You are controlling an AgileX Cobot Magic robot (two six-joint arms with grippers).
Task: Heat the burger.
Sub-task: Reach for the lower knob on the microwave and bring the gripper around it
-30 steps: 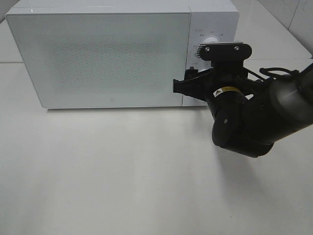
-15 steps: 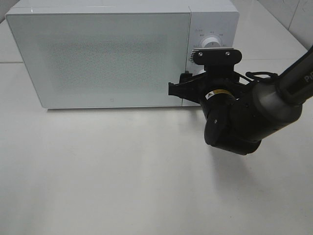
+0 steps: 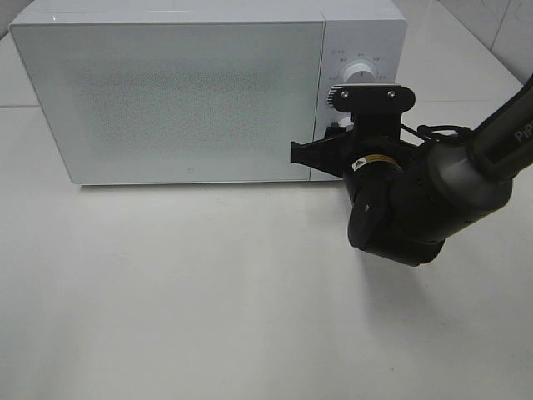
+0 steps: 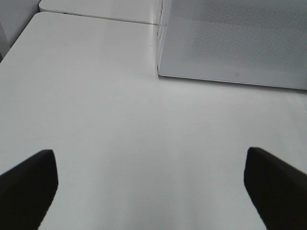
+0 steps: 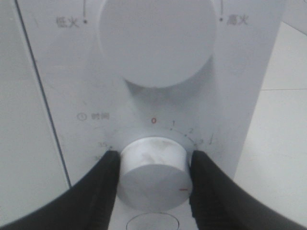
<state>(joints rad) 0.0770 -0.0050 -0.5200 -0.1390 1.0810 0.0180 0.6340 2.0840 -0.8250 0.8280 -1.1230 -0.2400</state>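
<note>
— Right wrist view first: any grip by the right gripper (image 5: 153,155)?
— Yes. Clenched on the lower dial (image 5: 152,171), with a black finger (image 5: 98,189) pressed to each side. Red mark low on the dial's face, toward the lower right of the frame.
— And around it?
— Printed scale (image 5: 154,120) arcing over the dial, red 0 at its top. Higher up, at top centre, a bigger white knob (image 5: 156,40), untouched, on the same white control panel (image 5: 240,72).
— From the exterior high view?
— Black right arm (image 3: 416,200) reaching in from the right edge to the right end of the microwave (image 3: 208,12), in the upper half of the frame. Frosted door (image 3: 166,100) shut.
— Left gripper (image 4: 148,160)?
— Spread wide, gripping nothing, over the white table (image 4: 120,120). Microwave corner at the upper right of the left wrist view.
— Burger?
— Not visible in any view. Perhaps behind that shut door, but too frosted to tell.
</note>
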